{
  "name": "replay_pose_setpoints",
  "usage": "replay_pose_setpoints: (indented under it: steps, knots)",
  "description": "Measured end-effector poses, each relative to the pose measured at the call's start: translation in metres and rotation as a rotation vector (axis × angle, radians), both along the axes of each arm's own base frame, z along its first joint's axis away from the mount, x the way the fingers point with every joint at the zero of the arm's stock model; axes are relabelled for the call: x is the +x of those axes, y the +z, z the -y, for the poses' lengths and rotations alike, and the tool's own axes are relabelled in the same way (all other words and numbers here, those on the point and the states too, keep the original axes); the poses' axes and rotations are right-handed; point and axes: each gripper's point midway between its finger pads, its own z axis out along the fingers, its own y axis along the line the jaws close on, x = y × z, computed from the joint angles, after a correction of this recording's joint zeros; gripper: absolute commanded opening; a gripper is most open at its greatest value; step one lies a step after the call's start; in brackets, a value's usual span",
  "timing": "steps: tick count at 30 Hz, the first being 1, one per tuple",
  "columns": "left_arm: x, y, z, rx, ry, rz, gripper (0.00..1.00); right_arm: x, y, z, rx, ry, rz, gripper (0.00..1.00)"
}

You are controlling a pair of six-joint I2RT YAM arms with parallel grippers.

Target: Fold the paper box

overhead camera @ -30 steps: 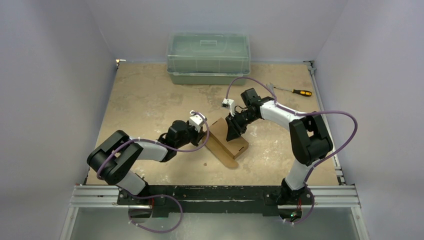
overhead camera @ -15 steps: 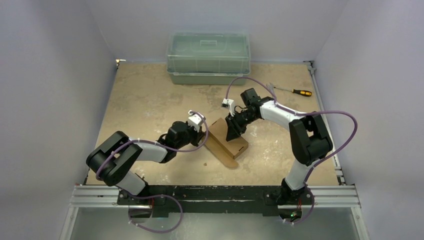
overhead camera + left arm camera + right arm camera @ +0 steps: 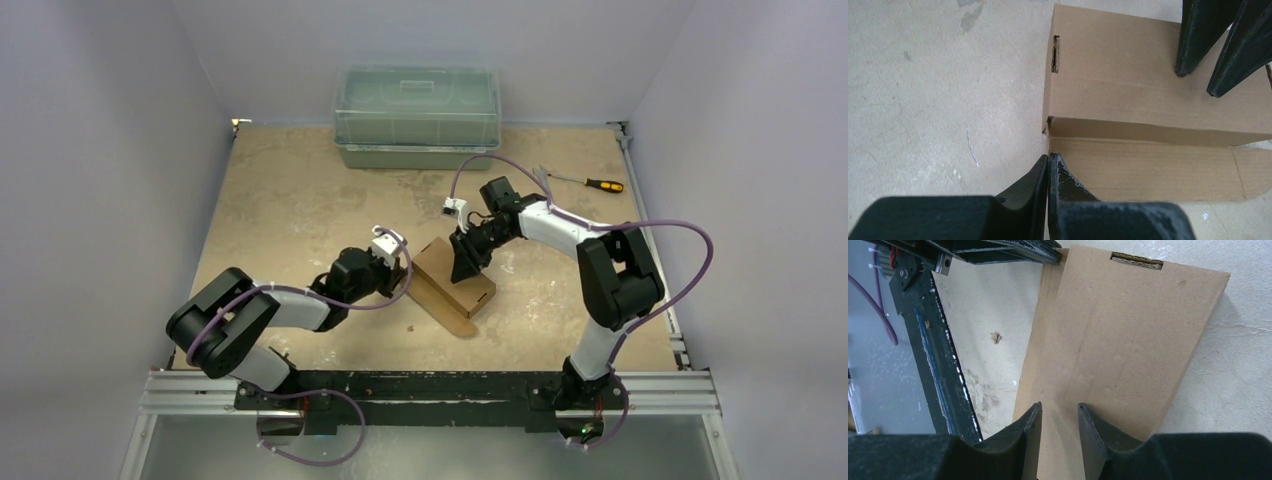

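The paper box (image 3: 457, 283) is a small brown oblong carton lying at an angle mid-table. Its top panel (image 3: 1118, 70) has a slot near one end, and a flat flap (image 3: 1148, 167) lies on the table along its near side. My left gripper (image 3: 402, 286) is shut, its tips (image 3: 1048, 158) low at the flap's left corner with the thin edge of the flap's end between them. My right gripper (image 3: 466, 270) points down onto the box top. It stands open (image 3: 1059, 409) with a narrow gap, and its fingers (image 3: 1193, 40) touch the cardboard without gripping it.
A green translucent lidded bin (image 3: 417, 115) stands at the back centre. A screwdriver (image 3: 598, 184) lies at the back right. A small crumb (image 3: 411, 326) sits near the box's front. A metal rail (image 3: 430, 392) runs along the near edge.
My left arm has drawn slightly back toward the near left, its shut gripper staying low beside the box's flap. The right arm has not moved, but the box has shifted slightly to the left.
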Motion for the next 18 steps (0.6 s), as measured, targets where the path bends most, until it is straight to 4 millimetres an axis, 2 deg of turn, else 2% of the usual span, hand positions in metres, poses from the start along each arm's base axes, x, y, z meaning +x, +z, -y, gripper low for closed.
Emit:
replay_pose_setpoints:
  steps: [9, 18]
  knots:
    - [-0.013, -0.005, -0.010, -0.058, 0.038, -0.016, 0.00, -0.001, 0.000, -0.002, 0.001, 0.000, -0.008, 0.37]
    - [-0.015, 0.001, -0.006, -0.079, 0.007, 0.011, 0.00, -0.002, 0.000, -0.002, 0.004, 0.000, -0.012, 0.37]
